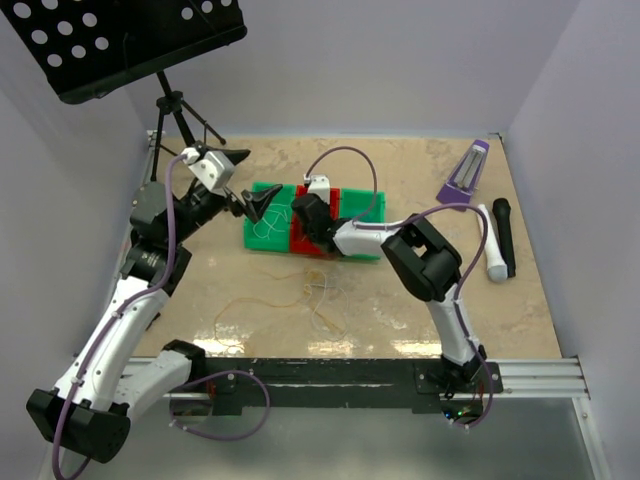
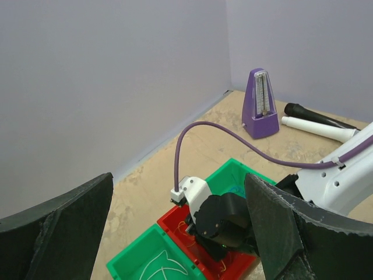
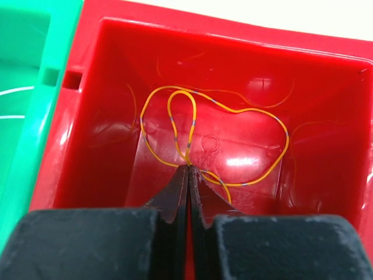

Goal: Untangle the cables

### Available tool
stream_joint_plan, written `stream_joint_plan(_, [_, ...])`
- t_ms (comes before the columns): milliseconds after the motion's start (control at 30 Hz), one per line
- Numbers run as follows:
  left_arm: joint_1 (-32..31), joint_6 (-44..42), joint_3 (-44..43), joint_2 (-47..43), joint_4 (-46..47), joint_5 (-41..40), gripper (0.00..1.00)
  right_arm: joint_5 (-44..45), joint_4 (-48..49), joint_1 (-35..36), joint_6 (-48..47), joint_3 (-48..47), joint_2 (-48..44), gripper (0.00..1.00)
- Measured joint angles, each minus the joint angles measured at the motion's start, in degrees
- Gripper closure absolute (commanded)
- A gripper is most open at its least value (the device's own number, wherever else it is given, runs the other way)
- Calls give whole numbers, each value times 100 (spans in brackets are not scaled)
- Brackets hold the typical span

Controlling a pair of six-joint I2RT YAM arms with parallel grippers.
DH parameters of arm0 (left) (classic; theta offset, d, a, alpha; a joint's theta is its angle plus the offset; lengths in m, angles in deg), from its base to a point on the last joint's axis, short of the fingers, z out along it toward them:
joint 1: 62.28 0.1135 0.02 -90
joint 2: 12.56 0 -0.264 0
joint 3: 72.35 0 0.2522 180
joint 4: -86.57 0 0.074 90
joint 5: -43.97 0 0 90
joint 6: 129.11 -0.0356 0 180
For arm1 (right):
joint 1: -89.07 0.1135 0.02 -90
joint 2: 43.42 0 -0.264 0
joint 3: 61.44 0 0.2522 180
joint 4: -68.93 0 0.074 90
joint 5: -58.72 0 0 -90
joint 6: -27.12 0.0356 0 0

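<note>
Right wrist — yellow cable, red bin

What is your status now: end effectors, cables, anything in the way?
Left end effector open, empty. Right end effector shut on thin yellow-orange cable inside red plastic bin. Thin white cable in green plastic bin. No obstacle seen.

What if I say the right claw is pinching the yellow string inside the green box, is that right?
Not quite: the box is red, not green. The right wrist view shows the right claw shut on the yellow-orange cable inside the red bin. The green bin sits beside it.
</note>
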Motion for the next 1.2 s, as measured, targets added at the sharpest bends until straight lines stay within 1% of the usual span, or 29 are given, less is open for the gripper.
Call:
stream_joint_plan(67, [0, 2, 28, -2, -4, 0, 1, -94, -15, -50, 101, 0, -11, 78])
stream_joint_plan(133, [0, 2, 33, -2, 2, 4, 1, -146, -50, -59, 173, 0, -44, 66])
stream_joint_plan(200, [0, 4, 33, -4, 20, 7, 1, -234, -142, -59, 227, 22, -149, 59])
stream_joint_plan(367, [0, -44, 31, -4, -15, 90, 2, -341, -426, -52, 264, 28, -879, 50])
stream_joint_plan(433, [0, -105, 0, 11, -109, 101, 3, -361, -435, -55, 289, 28, -1287, 50])
stream_joint_plan(467, [0, -162, -44, 31, -181, 98, 3, -361, -439, -55, 299, 28, -1482, 48])
stream_joint_plan(500, [0, -197, -96, 52, -247, 96, 1, -363, -444, -55, 317, 28, -1665, 47])
stream_joint_plan(633, [0, -350, -221, 59, -413, 98, 0, -378, -522, -55, 402, 129, -2240, 47])
stream_joint_plan(700, [2, -452, -234, 50, -481, 149, 0, -378, -579, -52, 448, 313, -2476, 48])
stream_joint_plan(767, [0, -608, -234, 48, -638, 372, 0, -380, -632, -52, 496, 647, -2717, 50])
stream_joint_plan(833, [0, -929, -221, 50, -898, 826, 0, -393, -671, -39, 546, 1110, -3012, 50])
stream_joint_plan(900, [-33, -1375, -140, 55, -1187, 1239, 0, -420, -682, -9, 601, 1598, -3355, 51])
stream_joint_plan(967, [-173, -2035, 9, 164, -1617, 1554, 1, -457, -673, 44, 664, 2194, -3866, 51])
stream_joint_plan(1000, [-297, -2374, 114, 249, -1821, 1648, 2, -496, -684, 120, 697, 2376, -4070, 52])
stream_joint_plan(1067, [-557, -2946, 372, 466, -2120, 1733, 10, -555, -625, 280, 791, 2796, -4564, 54])
stream_joint_plan(1133, [-855, -3493, 763, 723, -2356, 1722, 22, -599, -564, 420, 898, 3123, -4975, 56])
stream_joint_plan(1200, [-1102, -3928, 1154, 990, -2520, 1700, 31, -697, -348, 590, 1027, 3582, -5421, 57])
